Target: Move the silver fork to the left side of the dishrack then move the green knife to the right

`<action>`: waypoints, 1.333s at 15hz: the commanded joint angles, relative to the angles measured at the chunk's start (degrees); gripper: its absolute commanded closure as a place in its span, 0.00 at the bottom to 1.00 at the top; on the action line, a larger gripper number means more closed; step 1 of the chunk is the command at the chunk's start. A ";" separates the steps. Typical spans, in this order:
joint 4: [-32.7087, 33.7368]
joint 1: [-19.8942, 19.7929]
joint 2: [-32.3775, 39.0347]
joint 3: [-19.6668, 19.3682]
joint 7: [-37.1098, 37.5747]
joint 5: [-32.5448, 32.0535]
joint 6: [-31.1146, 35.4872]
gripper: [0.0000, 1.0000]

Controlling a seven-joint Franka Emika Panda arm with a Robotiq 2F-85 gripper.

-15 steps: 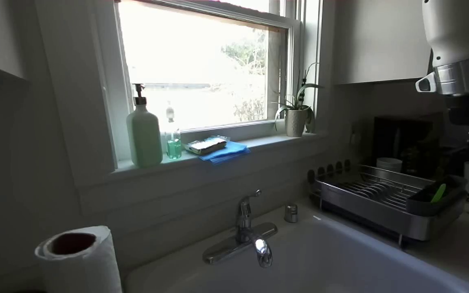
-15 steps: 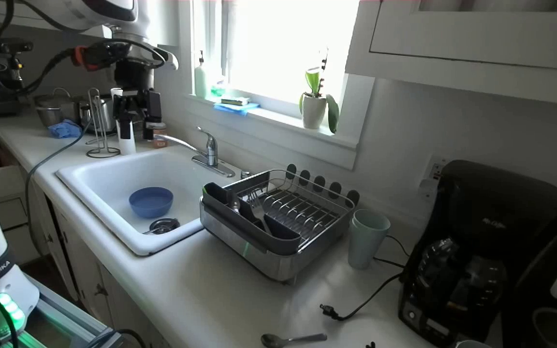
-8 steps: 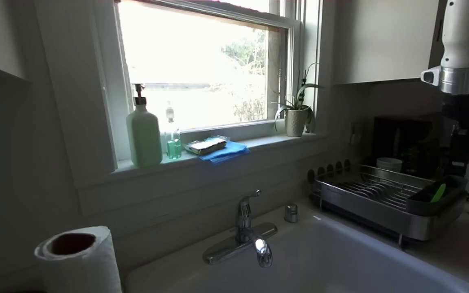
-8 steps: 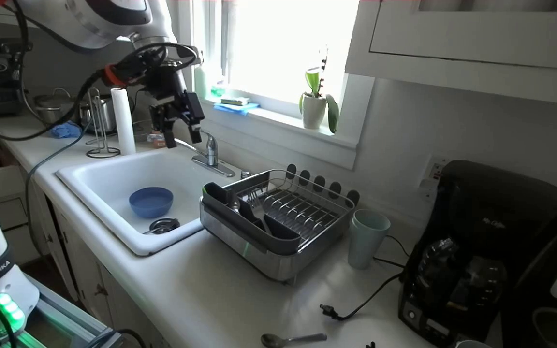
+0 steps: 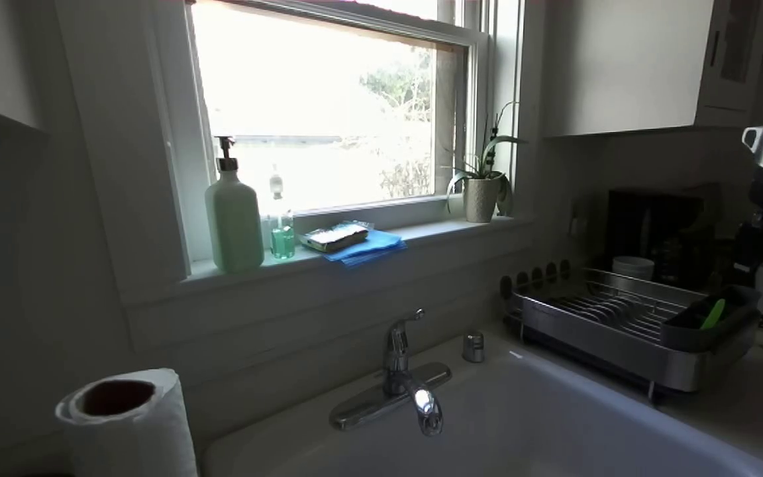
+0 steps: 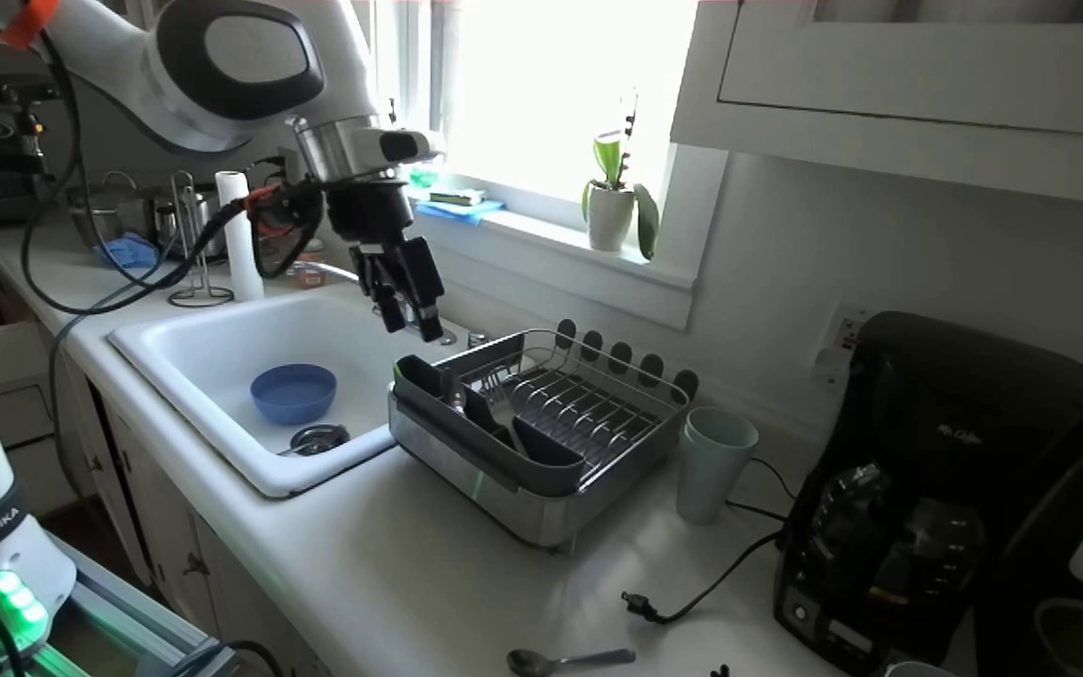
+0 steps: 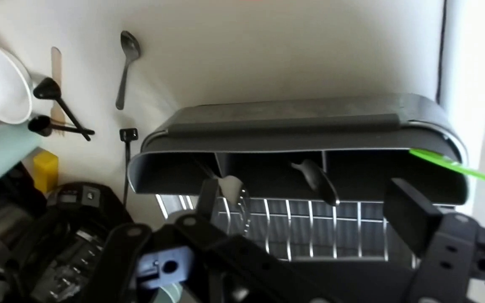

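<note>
I have the black two-fingered end effector (image 6: 413, 331) wide, higher than the grey metal-wire dishrack (image 6: 541, 517) near the edge of the bench (image 6: 429, 564) at the white sink (image 6: 227, 423). Lower down, the silver metal fork (image 7: 230, 187) leans in the compartment farthest from that edge, the slim bright green knife (image 7: 457, 167) in the nearest.

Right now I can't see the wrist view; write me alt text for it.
Open gripper facing a three-compartment cutlery holder on the dishrack: silver fork in the left compartment, a metal utensil in the middle one, green knife jutting out at the right end. A spoon lies on the counter, upper left.
</note>
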 commanded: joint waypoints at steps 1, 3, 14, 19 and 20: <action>1.50 -4.10 4.59 -0.63 4.17 1.78 3.94 0.00; 0.29 -4.63 2.59 0.33 2.00 1.20 2.86 0.00; 5.65 -5.20 12.74 -0.80 6.97 3.08 10.10 0.00; 7.07 -4.23 17.93 -1.24 6.02 7.37 15.85 0.02; 7.45 -4.38 18.76 -1.06 6.19 7.53 16.39 0.20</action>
